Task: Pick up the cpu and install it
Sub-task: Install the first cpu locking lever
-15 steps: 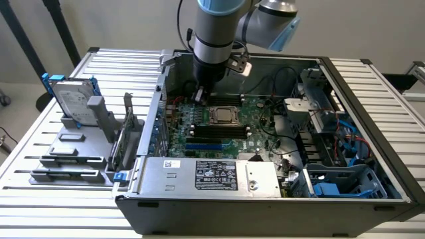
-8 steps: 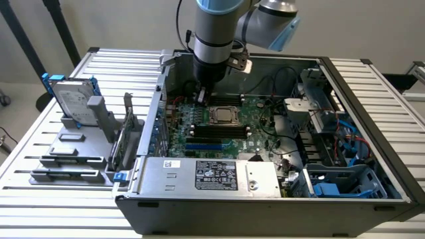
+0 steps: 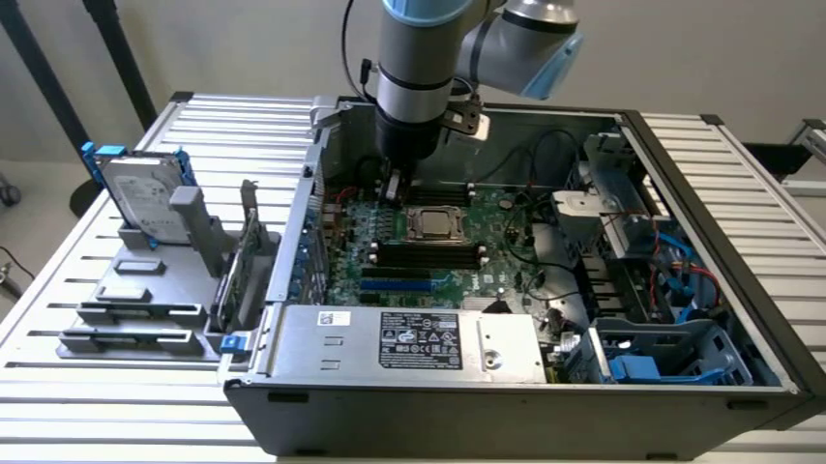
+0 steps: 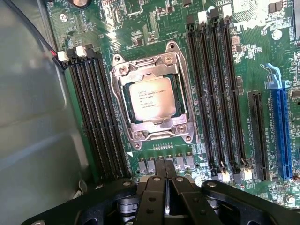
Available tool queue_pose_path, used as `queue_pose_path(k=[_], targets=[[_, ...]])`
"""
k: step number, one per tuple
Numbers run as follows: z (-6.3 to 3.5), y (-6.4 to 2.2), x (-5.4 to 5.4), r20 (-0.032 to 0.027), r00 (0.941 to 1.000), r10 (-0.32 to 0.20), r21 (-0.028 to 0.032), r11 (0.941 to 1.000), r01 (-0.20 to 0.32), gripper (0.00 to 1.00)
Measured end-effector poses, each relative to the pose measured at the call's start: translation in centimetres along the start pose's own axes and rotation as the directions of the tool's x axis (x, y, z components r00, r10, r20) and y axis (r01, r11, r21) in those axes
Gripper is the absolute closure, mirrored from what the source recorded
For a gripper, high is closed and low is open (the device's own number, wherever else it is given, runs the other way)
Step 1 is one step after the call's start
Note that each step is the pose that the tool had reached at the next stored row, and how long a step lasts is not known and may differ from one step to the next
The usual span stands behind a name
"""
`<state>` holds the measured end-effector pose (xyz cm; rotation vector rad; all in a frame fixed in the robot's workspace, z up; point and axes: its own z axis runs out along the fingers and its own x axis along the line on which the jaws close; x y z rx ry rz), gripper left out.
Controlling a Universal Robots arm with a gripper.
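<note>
The cpu [image 4: 152,97] sits flat in its socket [image 4: 151,96] on the green board [image 4: 140,28], its silver top with printed text facing up and the metal frame around it on all sides. In the exterior view the same chip [image 3: 435,224] lies near the middle of the open case [image 3: 516,387], and the claw [image 3: 394,186] hangs just off it at about ten o'clock, low over the board, under the arm [image 3: 416,68] that comes down from twelve o'clock.

The claw [image 4: 165,187] is closed, its two black fingers [image 4: 152,197] pressed together with nothing between them; it touches neither the chip nor the socket.

Black memory slots lie in rows on either side of the socket, and a blue slot [image 4: 281,131] runs along the board beyond one set of them. In the exterior view the case rests on a slatted counter [image 3: 77,290]. At nine o'clock from the case a grey rack [image 3: 142,300] holds a hard drive [image 3: 135,198] in a blue frame, standing upright, well apart from the cpu. A labelled power box [image 3: 413,340] lies at six o'clock of the board.
</note>
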<state>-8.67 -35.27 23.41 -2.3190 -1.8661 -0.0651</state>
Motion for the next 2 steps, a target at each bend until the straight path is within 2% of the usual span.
queue_pose_path(k=[2], targets=[[0.00,0.00,0.00,0.0000,1.0000,0.000,0.0000,1.0000,0.000,0.89]])
